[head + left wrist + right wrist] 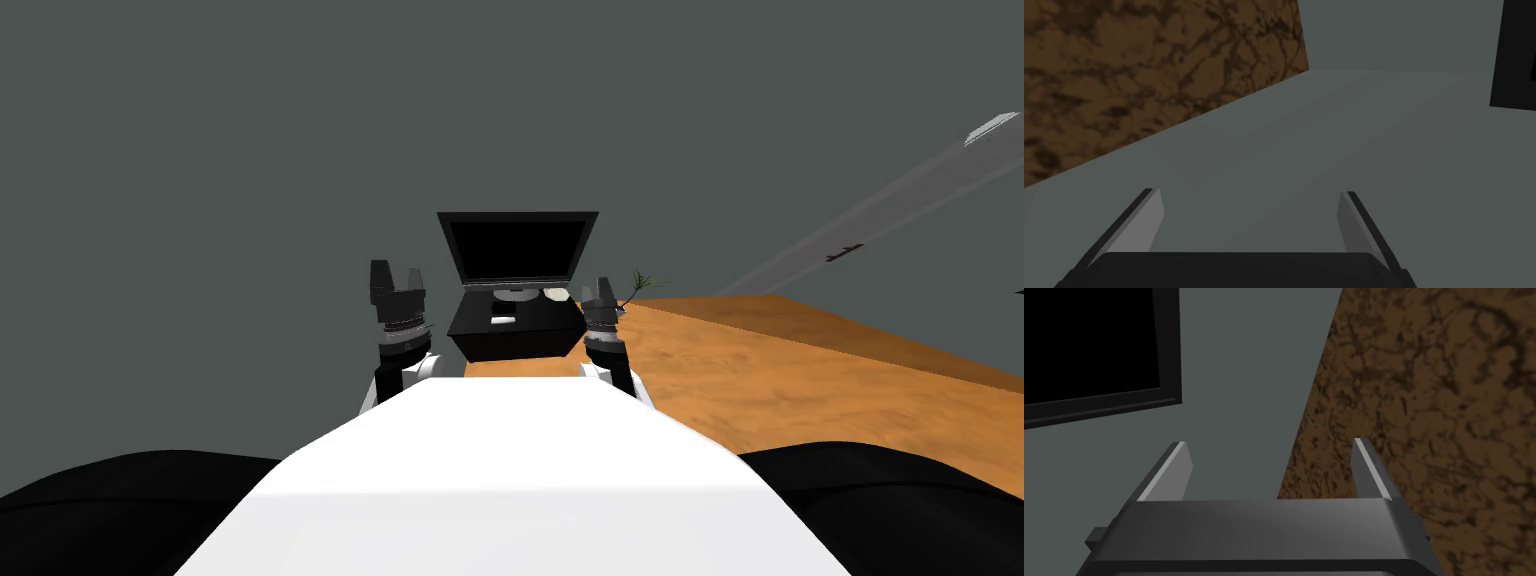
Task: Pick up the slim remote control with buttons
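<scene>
With the left gripper (1249,191) and right gripper (1269,442) both spread open, the small white slab (503,319) (probably the remote) lies near the front edge of the black stand (480,342), so close in and straddle its narrow sides.

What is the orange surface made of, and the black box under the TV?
The orange surface looks like wood: streaky brown grain, dull finish. The black box is plain matt black with no grain showing, so I cannot tell; maybe painted board or plastic.
</scene>
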### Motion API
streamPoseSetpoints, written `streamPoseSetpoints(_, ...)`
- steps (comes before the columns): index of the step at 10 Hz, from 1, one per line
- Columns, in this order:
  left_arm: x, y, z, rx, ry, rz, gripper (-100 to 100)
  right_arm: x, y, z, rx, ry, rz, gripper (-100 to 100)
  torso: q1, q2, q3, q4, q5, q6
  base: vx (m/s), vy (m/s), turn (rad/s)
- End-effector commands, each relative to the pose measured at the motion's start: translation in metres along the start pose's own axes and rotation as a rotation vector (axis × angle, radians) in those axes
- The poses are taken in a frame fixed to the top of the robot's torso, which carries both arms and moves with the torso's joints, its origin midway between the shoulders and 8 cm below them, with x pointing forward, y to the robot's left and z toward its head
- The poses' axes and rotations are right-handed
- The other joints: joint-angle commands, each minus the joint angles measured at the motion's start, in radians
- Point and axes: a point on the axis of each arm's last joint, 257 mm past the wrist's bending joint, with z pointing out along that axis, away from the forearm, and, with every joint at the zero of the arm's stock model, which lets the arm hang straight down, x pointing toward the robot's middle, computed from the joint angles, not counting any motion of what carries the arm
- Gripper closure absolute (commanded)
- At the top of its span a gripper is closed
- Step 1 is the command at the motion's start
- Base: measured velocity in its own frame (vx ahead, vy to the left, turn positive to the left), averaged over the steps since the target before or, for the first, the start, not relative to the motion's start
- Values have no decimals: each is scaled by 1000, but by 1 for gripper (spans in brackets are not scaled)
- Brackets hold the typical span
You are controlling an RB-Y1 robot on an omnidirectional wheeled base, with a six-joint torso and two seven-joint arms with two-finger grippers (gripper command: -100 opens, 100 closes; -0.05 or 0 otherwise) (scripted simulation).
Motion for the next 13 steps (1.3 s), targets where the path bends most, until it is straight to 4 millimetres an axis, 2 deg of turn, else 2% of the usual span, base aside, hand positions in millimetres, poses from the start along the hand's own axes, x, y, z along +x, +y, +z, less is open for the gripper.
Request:
streamPoseSetpoints(1,0,0,0,0,0,0,0,3,-13,-3,31,33,-23,-100,0,0,0,0,0,0,10,-21,244)
streamPoseSetpoints(3,0,0,0,0,0,0,0,6,-30,-9,75,71,-53,-100,-4,-1,0,0,-1,-1,13,-66,332)
streamPoseSetpoints(6,0,0,0,0,0,0,0,8,-68,-22,170,136,-106,-100,-5,-1,-1,0,-1,0,16,-70,355)
streamPoseSetpoints(7,0,0,0,0,0,0,0,8,-68,-22,169,142,-119,-100,-6,-2,-1,0,-1,-1,17,-66,153)
streamPoseSetpoints(8,0,0,0,0,0,0,0,9,-83,-29,208,169,-143,-100,-5,-2,-1,0,-1,0,16,-53,291)
streamPoseSetpoints(9,0,0,0,0,0,0,0,9,-83,-29,207,170,-146,-100,-4,-2,-1,-1,-1,0,6,-39,172)
streamPoseSetpoints(11,0,0,0,0,0,0,0,8,-115,-45,294,224,-187,-100,-3,-2,-1,0,-1,0,11,-51,325)
streamPoseSetpoints(12,0,0,0,0,0,0,0,8,-115,-45,292,232,-207,-100,-4,-2,-1,0,-1,0,15,-60,333)
streamPoseSetpoints(13,0,0,0,0,0,0,0,7,-133,-55,339,264,-231,-100,-4,-3,-2,-1,-1,0,1,-55,440)
